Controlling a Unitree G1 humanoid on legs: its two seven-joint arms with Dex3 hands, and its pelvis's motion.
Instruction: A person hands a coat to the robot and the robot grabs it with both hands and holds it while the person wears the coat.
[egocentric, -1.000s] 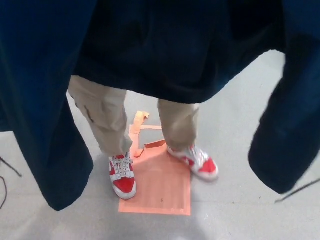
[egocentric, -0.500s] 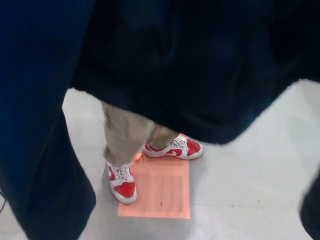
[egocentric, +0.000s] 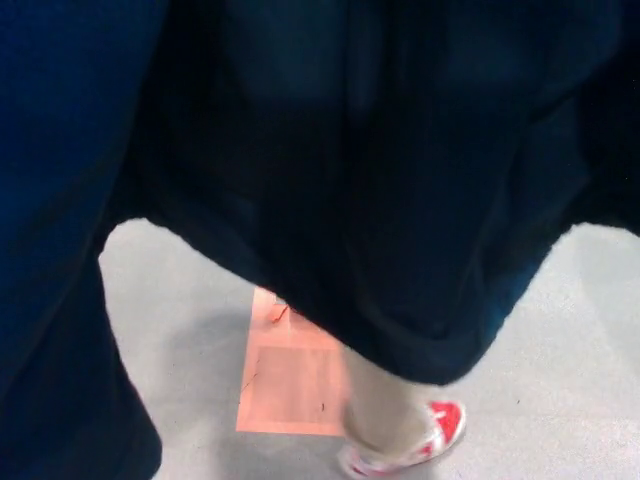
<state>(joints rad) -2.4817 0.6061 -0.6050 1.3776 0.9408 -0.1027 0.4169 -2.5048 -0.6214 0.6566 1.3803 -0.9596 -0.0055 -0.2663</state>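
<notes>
Navy coat (egocentric: 380, 170) fabric fills about two thirds of my head view, hanging across the top and centre, with a long panel dropping down the left edge to the bottom of the picture. Its lower hem sags in a blurred curve just above the person's leg. I see neither of the robot's hands anywhere, so I cannot tell how they are set or what they grip. Below the hem, one leg in beige trousers (egocentric: 385, 410) shows, ending in a red and white sneaker (egocentric: 425, 440) on the pale grey floor (egocentric: 560, 360). Just left of that leg, an orange rectangle of tape or paper (egocentric: 290, 385) lies flat on the floor, and the coat covers its upper end. I can read no brand, label or writing on the coat or the shoe; both are too blurred.
</notes>
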